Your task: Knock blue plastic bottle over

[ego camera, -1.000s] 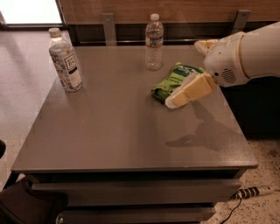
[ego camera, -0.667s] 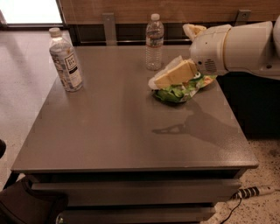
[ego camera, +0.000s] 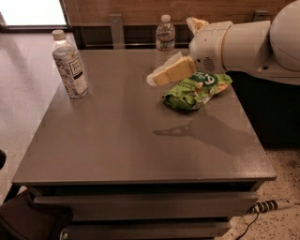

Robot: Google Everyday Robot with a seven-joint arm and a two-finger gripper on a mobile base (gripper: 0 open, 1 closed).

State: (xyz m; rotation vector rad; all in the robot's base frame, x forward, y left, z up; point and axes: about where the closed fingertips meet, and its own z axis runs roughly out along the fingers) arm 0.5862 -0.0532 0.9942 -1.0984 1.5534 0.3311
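The smooth grey table (ego camera: 117,154) carries a crinkled green bag (ego camera: 194,91) at right. The beige, wedge-shaped gripper (ego camera: 161,77) hangs above the bag's left end; it stands wide open. The blue bottle (ego camera: 70,65), clear plastic with a white cap, stands upright well to its left. A ribbed water bottle (ego camera: 164,40) stands behind.

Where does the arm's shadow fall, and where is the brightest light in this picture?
Camera view: the gripper hovers above the table, and its shadow lies on the grey top just in front of the green bag; the brightest light is the pane at top left, behind the blue plastic bottle.
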